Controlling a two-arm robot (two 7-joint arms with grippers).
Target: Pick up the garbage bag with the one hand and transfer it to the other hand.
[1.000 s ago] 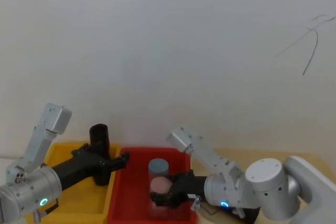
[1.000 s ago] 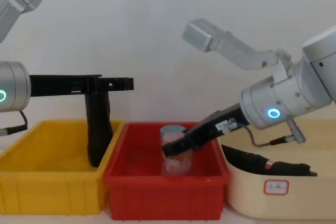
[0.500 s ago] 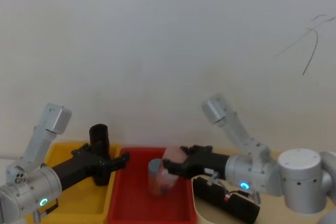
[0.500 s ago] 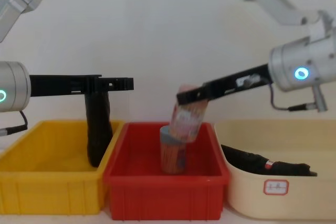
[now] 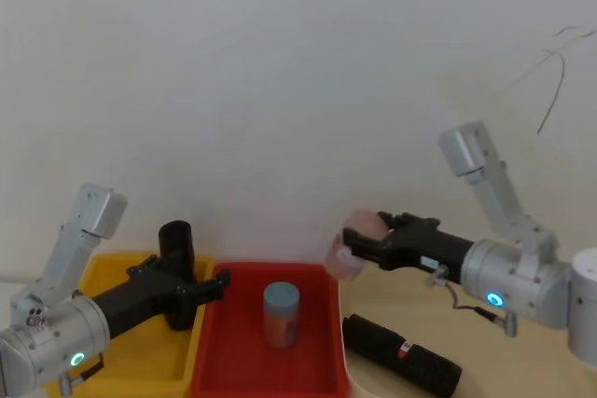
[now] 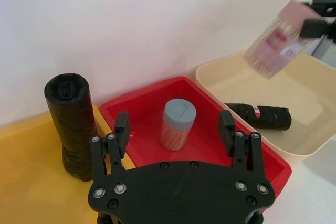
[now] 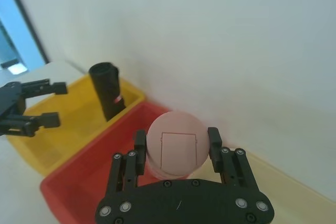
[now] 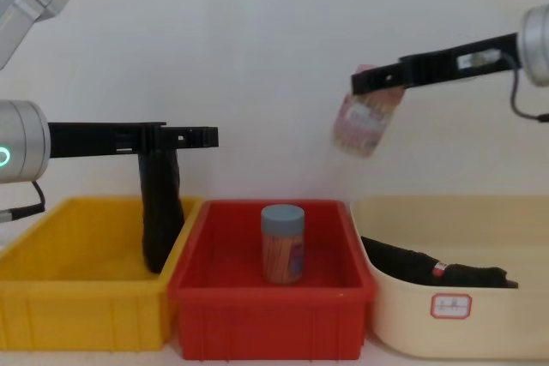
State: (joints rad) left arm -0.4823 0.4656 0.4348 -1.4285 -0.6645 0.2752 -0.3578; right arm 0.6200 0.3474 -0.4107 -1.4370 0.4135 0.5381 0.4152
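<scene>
The garbage bag (image 5: 175,267) is a thick, crinkly black roll standing upright in the yellow bin (image 8: 77,315); it also shows in the chest view (image 8: 160,212), the left wrist view (image 6: 71,121) and the right wrist view (image 7: 107,93). My left gripper (image 5: 216,284), the one with the green ring, hovers open at the roll's upper end (image 8: 214,136) with the roll beside its fingers, not between them (image 6: 174,120). My right gripper (image 5: 353,247), with the blue ring, is raised high (image 8: 360,83) and shut on a pink-lidded jar (image 8: 364,126) (image 7: 176,148).
A grey-lidded jar (image 8: 283,242) stands upright in the red bin (image 8: 266,319) in the middle. A slimmer black roll (image 8: 429,267) with a red-and-white mark lies in the beige bin (image 8: 455,315) on the right. A white wall is close behind.
My right gripper has lifted the pink-lidded jar out of the red bin, up and to the right over the beige bin's edge. The left arm and the upright roll have not moved.
</scene>
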